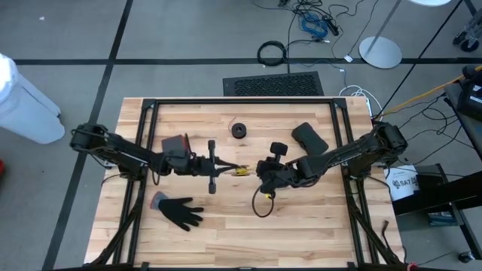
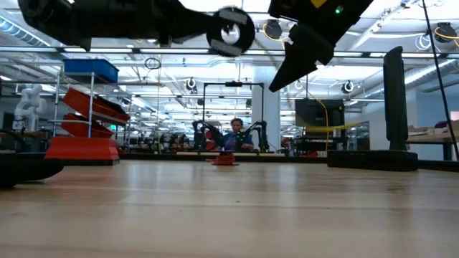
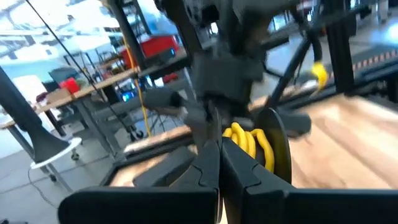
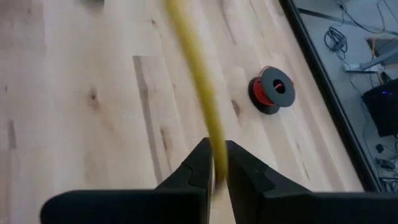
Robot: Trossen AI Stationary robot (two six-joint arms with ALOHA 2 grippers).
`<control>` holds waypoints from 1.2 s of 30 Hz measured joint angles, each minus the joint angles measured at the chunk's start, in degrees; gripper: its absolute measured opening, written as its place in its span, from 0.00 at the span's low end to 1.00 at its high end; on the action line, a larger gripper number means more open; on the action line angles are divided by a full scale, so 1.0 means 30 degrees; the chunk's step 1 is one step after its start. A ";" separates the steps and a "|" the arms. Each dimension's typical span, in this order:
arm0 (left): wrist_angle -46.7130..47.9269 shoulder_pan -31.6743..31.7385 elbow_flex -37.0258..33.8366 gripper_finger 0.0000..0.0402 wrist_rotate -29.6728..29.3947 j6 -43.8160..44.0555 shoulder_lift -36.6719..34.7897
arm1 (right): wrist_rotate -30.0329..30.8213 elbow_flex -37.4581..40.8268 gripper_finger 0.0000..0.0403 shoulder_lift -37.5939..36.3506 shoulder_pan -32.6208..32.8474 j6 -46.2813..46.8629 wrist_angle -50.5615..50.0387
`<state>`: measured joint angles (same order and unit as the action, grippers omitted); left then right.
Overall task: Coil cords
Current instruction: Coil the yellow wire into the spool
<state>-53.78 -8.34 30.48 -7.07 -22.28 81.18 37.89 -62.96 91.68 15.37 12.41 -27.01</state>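
Claws meet at centre frame above the wooden worktop (image 1: 301, 226): left claw (image 1: 226, 168) clenched on the coiled thin yellow-orange cord (image 3: 249, 142), right claw (image 4: 217, 163) pinching its strand.

Overhead and level views share the table (image 1: 301, 226); wrist cameras close

grey floor (image 1: 188, 30), red shelving (image 2: 86, 122), bright ceiling lights (image 2: 401, 36).
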 joint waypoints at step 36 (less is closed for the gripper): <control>0.0262 0.0015 0.0022 0.00 -0.0131 0.0874 -0.0274 | 0.8435 -0.0051 0.14 0.0007 0.5717 0.6632 -0.3263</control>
<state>-52.99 -8.29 30.55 -7.46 -19.66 80.36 63.19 -63.11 91.70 32.52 32.31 -36.79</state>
